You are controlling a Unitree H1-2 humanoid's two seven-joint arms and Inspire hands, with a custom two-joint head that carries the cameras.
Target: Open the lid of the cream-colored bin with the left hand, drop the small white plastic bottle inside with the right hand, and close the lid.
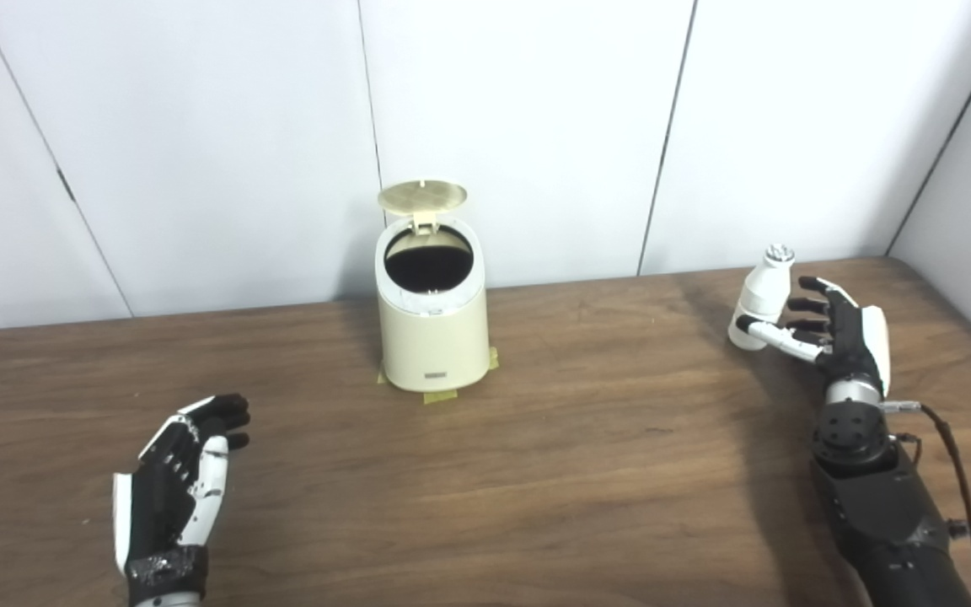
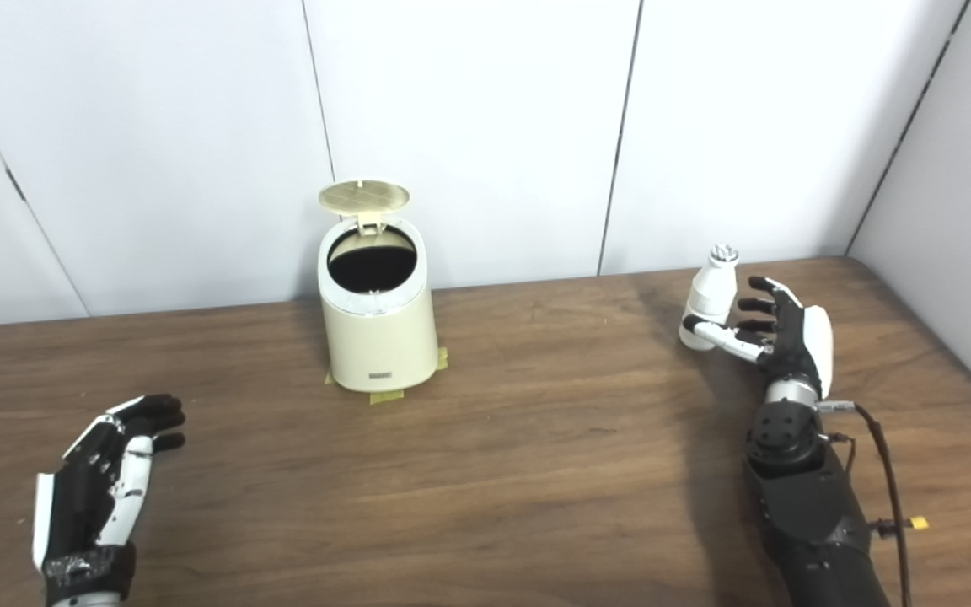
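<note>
The cream-colored bin (image 1: 433,337) stands on the wooden table near the back wall, fixed with yellow tape. Its round lid (image 1: 422,196) is tipped up and back, so the dark inside shows. The small white plastic bottle (image 1: 762,295) stands upright at the back right. My right hand (image 1: 831,329) is partly open right beside it, thumb in front of the bottle's base and fingers spread to its right. I cannot tell whether they touch. My left hand (image 1: 182,472) is partly open and empty over the table's front left, well away from the bin.
The table (image 1: 587,455) is dark brown wood with its right edge close to the right arm. White wall panels stand right behind the bin. A cable (image 1: 949,455) runs along the right forearm.
</note>
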